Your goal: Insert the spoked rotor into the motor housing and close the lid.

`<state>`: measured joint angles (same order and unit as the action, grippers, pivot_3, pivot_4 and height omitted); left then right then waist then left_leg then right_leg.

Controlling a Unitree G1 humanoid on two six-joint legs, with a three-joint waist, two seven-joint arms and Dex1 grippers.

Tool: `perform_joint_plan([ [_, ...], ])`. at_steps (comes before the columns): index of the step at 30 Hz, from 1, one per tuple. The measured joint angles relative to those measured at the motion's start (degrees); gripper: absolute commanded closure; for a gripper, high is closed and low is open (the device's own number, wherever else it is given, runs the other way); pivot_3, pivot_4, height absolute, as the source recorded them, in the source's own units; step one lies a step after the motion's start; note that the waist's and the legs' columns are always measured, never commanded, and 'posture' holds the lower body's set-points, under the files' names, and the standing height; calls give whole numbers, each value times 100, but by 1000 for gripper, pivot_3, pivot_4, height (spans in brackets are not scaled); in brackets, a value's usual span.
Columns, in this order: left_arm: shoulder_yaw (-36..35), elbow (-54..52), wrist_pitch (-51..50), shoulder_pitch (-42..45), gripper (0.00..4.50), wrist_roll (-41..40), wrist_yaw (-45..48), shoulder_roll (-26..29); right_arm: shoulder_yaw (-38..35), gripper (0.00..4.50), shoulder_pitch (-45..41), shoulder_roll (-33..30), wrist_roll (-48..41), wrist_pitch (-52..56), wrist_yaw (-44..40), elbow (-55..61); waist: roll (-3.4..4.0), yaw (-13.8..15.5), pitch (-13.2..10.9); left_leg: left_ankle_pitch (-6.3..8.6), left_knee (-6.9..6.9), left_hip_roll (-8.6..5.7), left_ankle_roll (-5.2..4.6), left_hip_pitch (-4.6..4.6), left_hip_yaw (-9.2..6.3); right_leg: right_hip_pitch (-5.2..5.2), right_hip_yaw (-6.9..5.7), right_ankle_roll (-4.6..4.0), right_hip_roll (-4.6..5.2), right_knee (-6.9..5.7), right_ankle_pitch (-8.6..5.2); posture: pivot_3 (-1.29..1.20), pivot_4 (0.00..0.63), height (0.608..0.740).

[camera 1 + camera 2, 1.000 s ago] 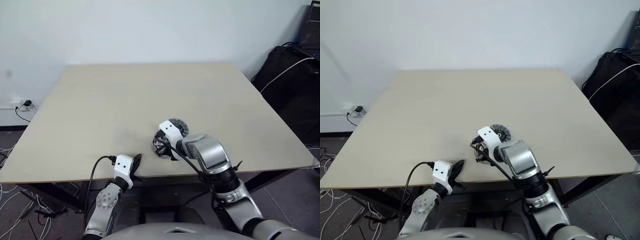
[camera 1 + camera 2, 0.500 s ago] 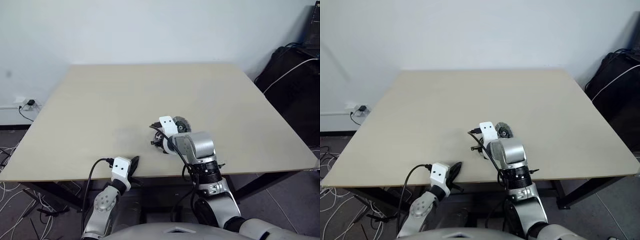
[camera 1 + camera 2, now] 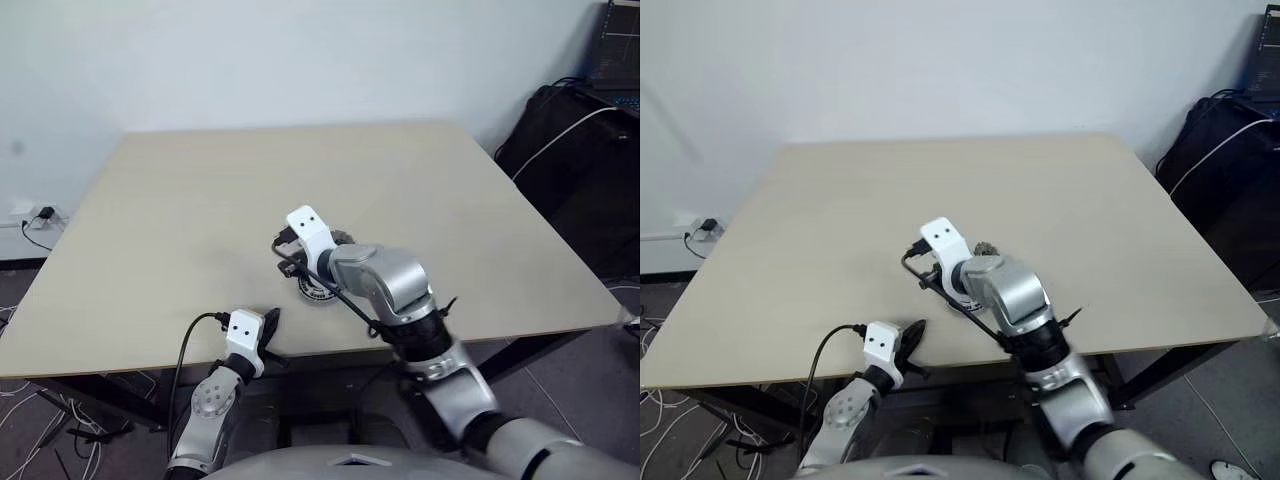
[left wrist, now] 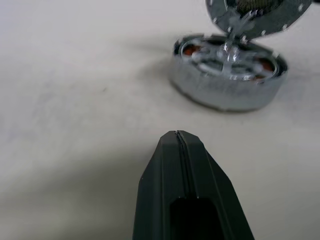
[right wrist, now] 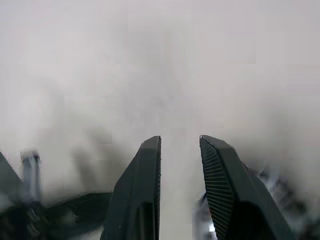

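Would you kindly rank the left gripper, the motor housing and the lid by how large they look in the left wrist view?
1. left gripper, though nearness inflates it.
2. motor housing.
3. lid, cut off by the frame, so unsure.

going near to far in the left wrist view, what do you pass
left hand with its fingers shut → bare table → motor housing with the spoked rotor sitting in it → lid just behind it
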<state>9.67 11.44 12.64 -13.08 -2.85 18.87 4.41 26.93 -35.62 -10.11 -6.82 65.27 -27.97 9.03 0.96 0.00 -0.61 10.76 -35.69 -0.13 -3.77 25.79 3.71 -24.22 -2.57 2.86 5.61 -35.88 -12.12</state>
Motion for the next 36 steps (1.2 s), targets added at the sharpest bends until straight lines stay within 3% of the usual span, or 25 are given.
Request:
perform_joint_plan([
  [4,-8,-34,-54,-39,4500,0,-4,25,1341,3186,-28,-1498,296,-1198,-1297,-24,-23,-59,-18,9,-26,-3,-15,7,4,3,2,4,11,1,-1,0,0,740],
  [8,12,-119,-129,-83,4500,2,-5,22,1916,3186,-144,-1948,659,-1960,-1966,-436,-39,-83,-29,10,-29,10,-15,2,5,-2,-7,16,33,-4,7,0,0,740],
  [17,44,-258,-235,-191,4500,2,-11,16,2038,3186,-244,-1865,1225,-2614,-2472,-985,-50,-35,-36,9,-37,33,-10,1,14,0,-91,10,56,-7,24,0,0,740],
  [31,64,-278,-260,-135,4500,2,-9,24,1978,3186,-470,-1485,1744,-3007,-2768,-1853,-51,11,-36,9,-42,34,-10,0,35,-1,-102,7,71,-7,43,0,0,740],
  [36,35,-278,-260,-93,4500,1,-9,32,1940,4377,-453,-1465,1881,-3020,-2899,-1896,-52,25,-34,9,-44,39,-10,-7,46,0,-105,20,72,-7,47,0,0,740],
])
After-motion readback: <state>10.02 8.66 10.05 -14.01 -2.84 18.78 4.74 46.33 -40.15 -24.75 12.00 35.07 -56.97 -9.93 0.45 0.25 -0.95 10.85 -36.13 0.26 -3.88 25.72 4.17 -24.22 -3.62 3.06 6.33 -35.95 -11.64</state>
